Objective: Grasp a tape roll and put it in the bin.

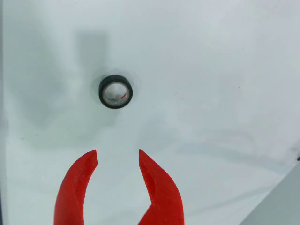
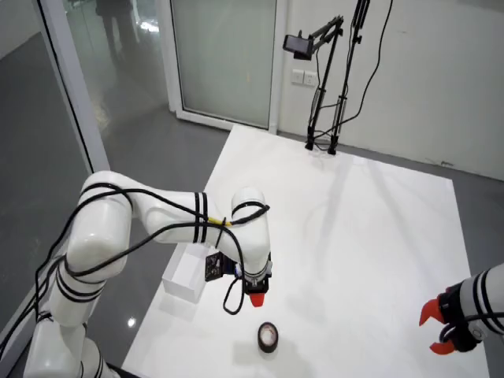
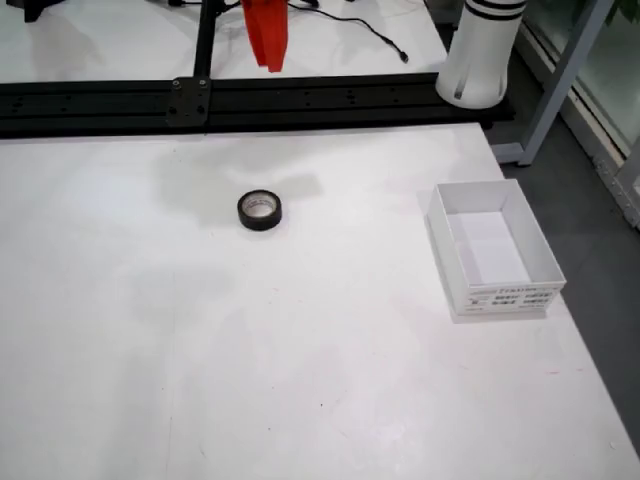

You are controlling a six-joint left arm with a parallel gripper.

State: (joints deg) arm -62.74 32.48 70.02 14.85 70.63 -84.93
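Observation:
A black tape roll [image 1: 116, 92] lies flat on the white table, its pale core facing up; it also shows in the room view [image 2: 268, 337] and in the front table view [image 3: 260, 211]. My gripper [image 1: 118, 158] has red fingers [image 1: 75, 187] and stands open in the view that rides on it, above the table and short of the roll, nothing between the fingers. In the room view the gripper [image 2: 256, 300] hangs above and left of the roll. In the front table view the gripper [image 3: 266, 62] hangs from the top edge, above the roll.
A white open bin [image 3: 492, 250] sits at the right in the front table view and, in the room view, below the forearm, left of the gripper. A black rail [image 3: 250, 100] runs along the table's far side. A second arm's red gripper [image 2: 438, 327] rests at the right edge in the room view.

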